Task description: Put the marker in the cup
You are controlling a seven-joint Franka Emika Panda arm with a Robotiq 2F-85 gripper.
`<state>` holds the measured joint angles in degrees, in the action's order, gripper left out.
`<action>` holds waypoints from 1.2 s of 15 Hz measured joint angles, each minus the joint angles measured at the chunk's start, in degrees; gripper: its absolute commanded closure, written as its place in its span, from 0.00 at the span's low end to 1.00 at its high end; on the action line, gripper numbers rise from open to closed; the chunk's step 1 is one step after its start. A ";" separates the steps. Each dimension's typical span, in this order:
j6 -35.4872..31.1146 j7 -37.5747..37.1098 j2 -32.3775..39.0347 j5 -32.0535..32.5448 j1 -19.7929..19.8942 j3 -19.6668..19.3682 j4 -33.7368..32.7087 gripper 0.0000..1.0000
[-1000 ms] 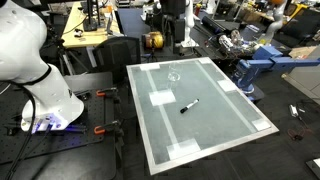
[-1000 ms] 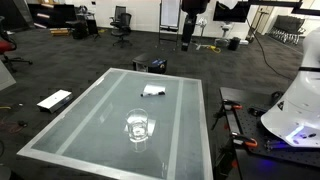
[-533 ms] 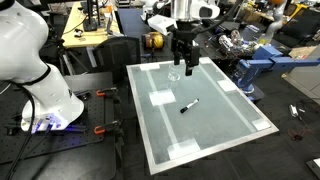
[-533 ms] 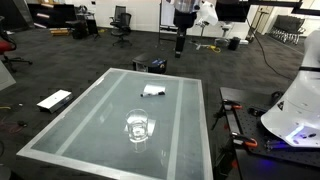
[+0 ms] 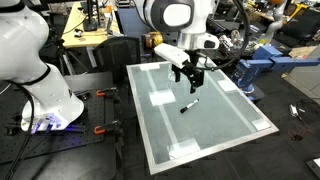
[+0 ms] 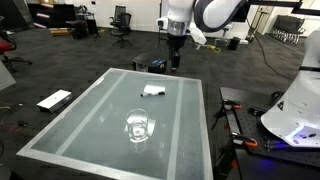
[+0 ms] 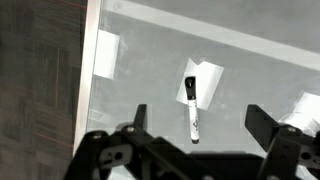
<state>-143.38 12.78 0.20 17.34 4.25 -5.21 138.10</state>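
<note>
The black marker lies flat on the grey table board, partly on a white tape patch. It also shows in an exterior view and in the wrist view. The clear cup stands upright on the board, apart from the marker. I can only faintly make it out near the arm in the view where the arm stands in front of it. My gripper hangs open and empty in the air above the marker. In the wrist view the marker lies between the spread fingers.
White tape patches mark the board's corners and middle. A blue vise-like object stands beside the board. The white robot base and clamps sit next to it. A flat white object lies on the floor.
The arm has come in from the far edge and dropped towards the marker. The gripper now hangs over the board. The marker and cup have not moved.
</note>
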 measured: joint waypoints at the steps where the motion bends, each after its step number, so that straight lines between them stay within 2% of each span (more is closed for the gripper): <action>1: -1.03 1.72 1.37 -0.02 0.03 -0.11 -0.15 0.00; 7: -3.29 7.18 8.35 0.02 0.76 -0.27 -1.90 0.00; 18: -4.10 7.18 10.78 -1.94 0.82 -0.15 -2.97 0.00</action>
<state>-147.48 19.96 10.98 15.41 5.08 -5.37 135.13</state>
